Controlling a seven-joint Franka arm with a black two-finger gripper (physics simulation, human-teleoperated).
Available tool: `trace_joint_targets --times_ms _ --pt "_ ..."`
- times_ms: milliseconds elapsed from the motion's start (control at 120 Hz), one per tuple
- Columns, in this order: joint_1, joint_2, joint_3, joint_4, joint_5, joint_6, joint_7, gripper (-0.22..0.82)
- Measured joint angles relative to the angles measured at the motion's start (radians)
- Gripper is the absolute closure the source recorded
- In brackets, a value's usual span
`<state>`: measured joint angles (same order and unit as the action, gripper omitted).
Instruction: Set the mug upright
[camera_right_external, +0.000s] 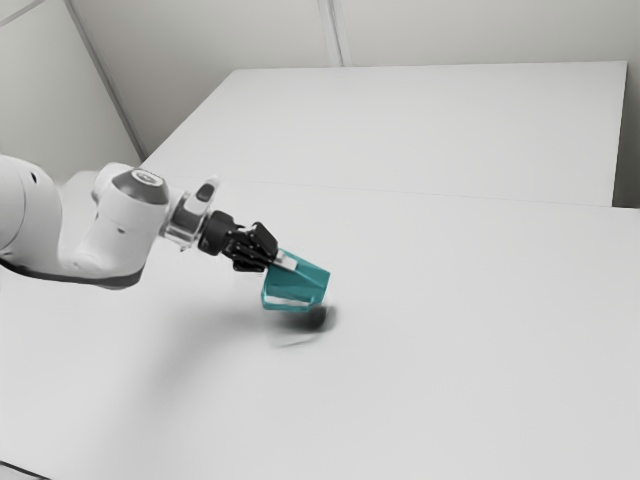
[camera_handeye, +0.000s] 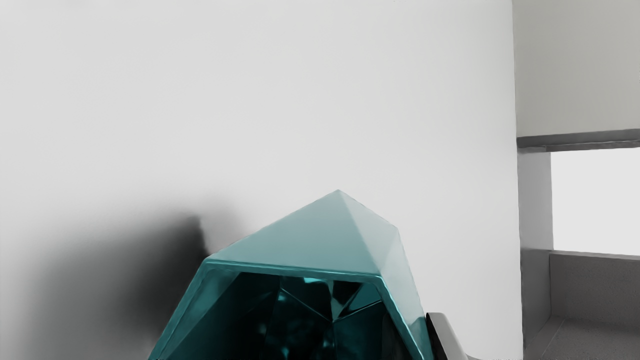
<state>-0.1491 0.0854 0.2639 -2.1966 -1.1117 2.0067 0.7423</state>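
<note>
Gripping one teal mug (camera_right_external: 312, 276) by its wall between two fingers (camera_handeye: 444, 334), the single black gripper (camera_right_external: 281, 262) holds it tilted over the white table (camera_right_external: 470, 340), just left of the exterior view's middle, its mouth toward the gripper. One arm (camera_right_external: 112, 235) reaches in from that view's left, bearing one emblem (camera_right_external: 147, 178) too small to read.

Exterior view: bright, near-white light over the desk (camera_right_external: 460, 300), apparently from above, with a small dark shadow (camera_right_external: 315, 319) below the mug (camera_right_external: 308, 281) and a broad, faint grey one spreading toward the exterior view's left. Wrist view: soft-edged shadow beside the mug, its outer faces pale and lit, its inside near black with small teal glints; desk surface bright, evenly pale.
</note>
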Motion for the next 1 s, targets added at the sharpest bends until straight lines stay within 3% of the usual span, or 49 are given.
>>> trace_joint_targets --times_ms 167,308,508,675,1000 --pt "-0.009 -0.028 -0.022 0.135 0.308 0.0 -0.05 0.77" --pt "0.0 -0.039 -0.08 0.226 0.647 -0.001 -0.133 0.77" --pt "-0.027 -0.039 -0.121 0.252 0.97 0.036 -0.272 0.77" --pt "-0.039 -0.027 -0.13 0.223 1.09 0.111 -0.379 0.77" --pt "-0.002 0.052 -0.137 0.192 1.094 0.177 -0.548 0.77"
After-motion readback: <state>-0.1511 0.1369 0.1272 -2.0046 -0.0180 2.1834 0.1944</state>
